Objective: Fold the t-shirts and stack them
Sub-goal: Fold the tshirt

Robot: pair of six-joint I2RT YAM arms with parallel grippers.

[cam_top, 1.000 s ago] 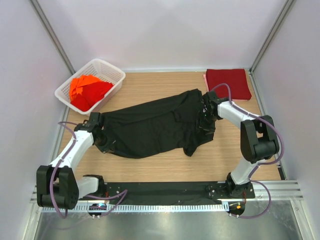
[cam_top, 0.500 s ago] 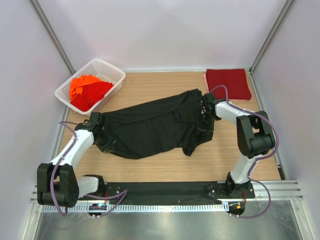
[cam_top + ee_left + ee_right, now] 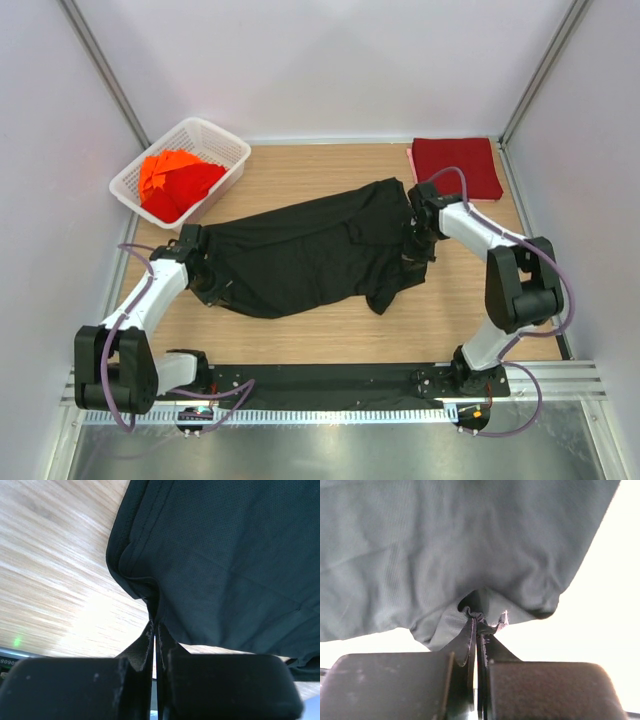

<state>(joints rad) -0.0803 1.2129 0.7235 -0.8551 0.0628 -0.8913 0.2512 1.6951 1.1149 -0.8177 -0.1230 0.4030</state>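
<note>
Where the counter [image 3: 450, 310] reaches its far left corner, a white lattice basket [image 3: 228, 142] sits at an angle and holds loosely heaped cloth: bright orange-red shirts [image 3: 158, 170] fill the far-left part, and a deeper red piece [image 3: 190, 190] lies against them on the near side. Whether that red piece is one shirt or more cannot be told. At the far right corner, well apart from the basket, a folded dark red t-shirt [image 3: 455, 165] lies flat as a neat rectangle. Between the two, a black t-shirt [image 3: 300, 250] is spread across the middle of the counter, rumpled and slanting from near left to far right. Each end of it is pinched by an arm. The left end effector [image 3: 154, 626] is closed on a seamed edge of the black cloth, its fingers pressed together with only the fabric between them, and bare wood grain shows beside that edge. The right end effector [image 3: 477, 619] is likewise clamped tight on a gathered bunch of the same shirt, the cloth puckering right at its fingertips. Any writing on the shirts or the basket is too small to make out.
</note>
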